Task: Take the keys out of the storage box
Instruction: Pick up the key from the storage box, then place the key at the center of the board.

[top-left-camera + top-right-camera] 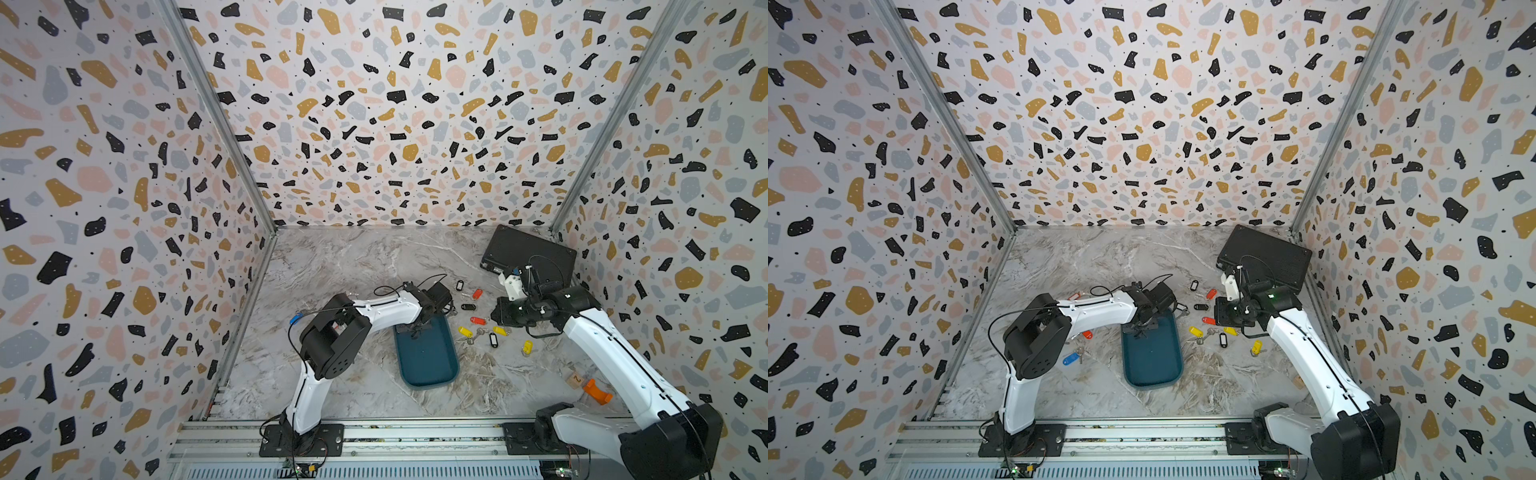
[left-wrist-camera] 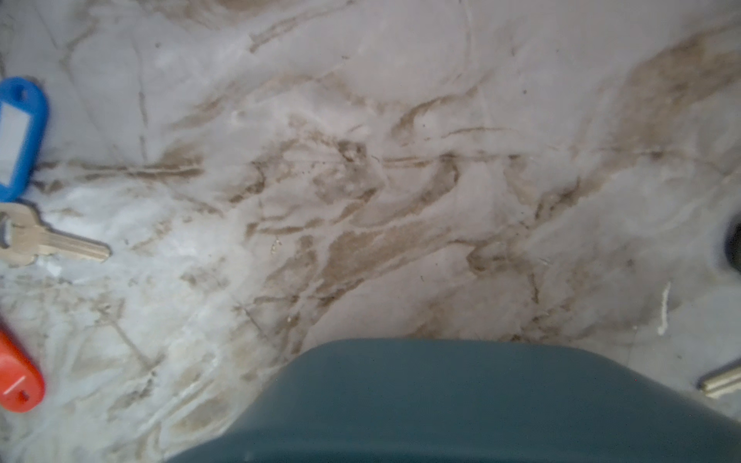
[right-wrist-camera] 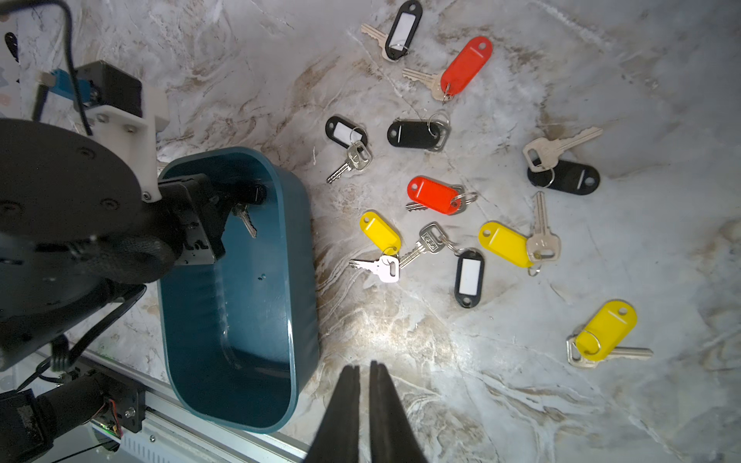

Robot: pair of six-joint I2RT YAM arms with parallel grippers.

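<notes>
Nearest you, along the aluminium rail [image 1: 415, 436], sit the two arm bases. Just past them the storage box [image 1: 430, 361] lies on the tabletop [image 1: 353, 270]. Its near end is bare in both top views.

At the far end of the box, the left gripper [image 1: 415, 330] reaches down inside. The right wrist view shows its jaws pressed together on a ring or tag, with a silver key [image 3: 247, 221] dangling from the tips above the box floor. Whether that tag is black, you cannot tell from here. This looks like the only set left in the box, so you are likely on the final pick.

Next, I judge, you should lift straight up until the hanging key clears the wall. Then carry it over the rim and set it down on open marble. A loose key swinging on a ring may catch the rim, so rise before you move sideways.

Beyond and beside the box, the other keys [image 3: 433, 195] lie scattered on the tabletop, with a blue tag [image 1: 1071, 358] on the opposite side.

Over that spread the right gripper [image 3: 364, 366] hovers with its jaws all but together and nothing between them.

Farthest back lies the black case [image 1: 530, 255].
</notes>
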